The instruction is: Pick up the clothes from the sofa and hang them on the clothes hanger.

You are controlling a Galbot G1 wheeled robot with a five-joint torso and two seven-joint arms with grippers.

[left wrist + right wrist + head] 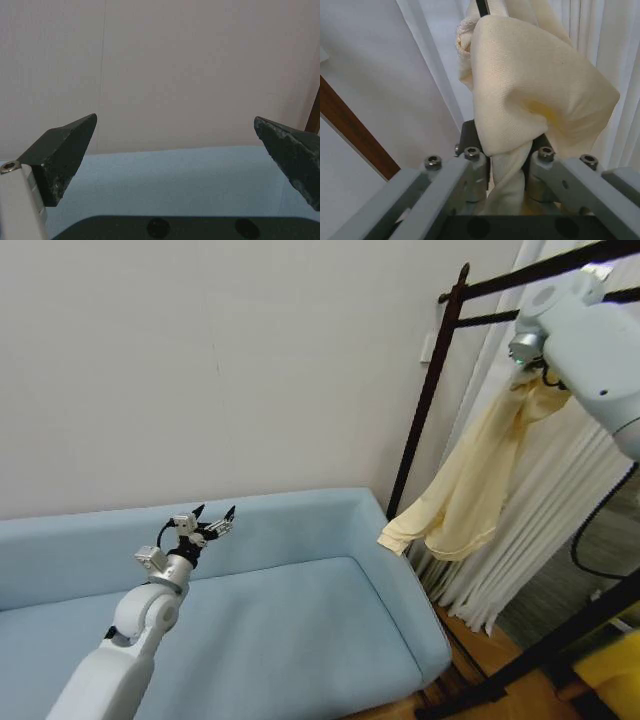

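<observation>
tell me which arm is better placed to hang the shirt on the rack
Right. The right gripper, jaws shut on the cream shirt, is up at the dark rack's top bars. The left gripper hangs open and empty above the sofa, away from the rack.

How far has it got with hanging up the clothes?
Done: the cream shirt is off the sofa and up by the rack. In hand: the right gripper is shut on a bunch of the shirt, which dangles beside the rack. Left: getting it onto the top bar and letting go; I cannot tell whether it rests on that bar yet. The left gripper hovers open above the sofa.
</observation>
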